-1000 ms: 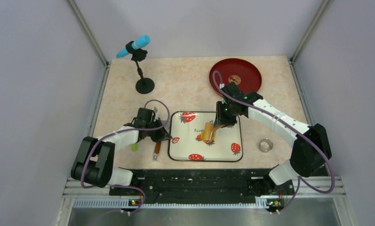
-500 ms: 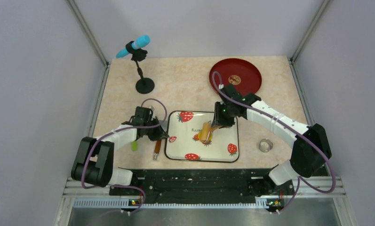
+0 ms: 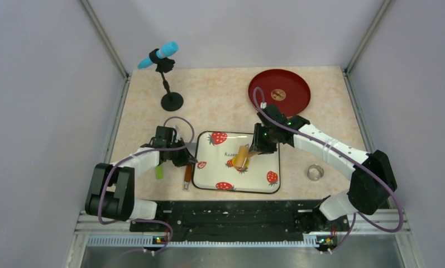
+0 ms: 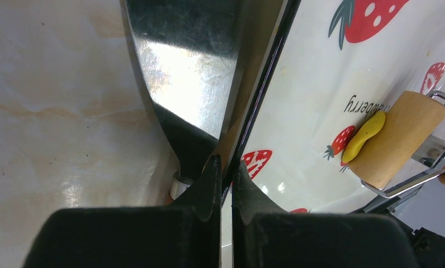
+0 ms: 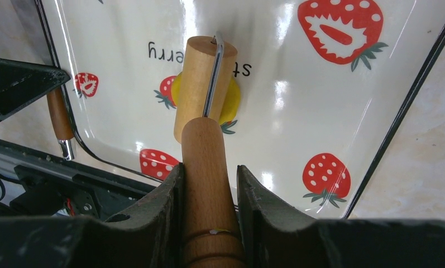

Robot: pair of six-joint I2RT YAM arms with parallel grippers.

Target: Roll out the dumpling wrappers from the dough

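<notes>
- White strawberry tray [image 3: 209, 167] holds yellow dough [image 5: 231, 104], flattened under a wooden roller [image 5: 199, 84].
- Right pincer [image 5: 209, 174] pinches the roller's handle.
- Left pincer [image 4: 223, 168] pinches the tray's rim.

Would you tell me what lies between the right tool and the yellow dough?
The wooden roller: its handle sits clamped in the right tool, its drum resting on the dough, clearest in the right wrist view.

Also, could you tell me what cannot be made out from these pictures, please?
Dough: right wrist view, roller covers its middle.
Green item: top view, too small to identify.
Scraper handle: left wrist view, mostly hidden behind the left claw.
Red plate's centre mark: top view, too small.
</notes>
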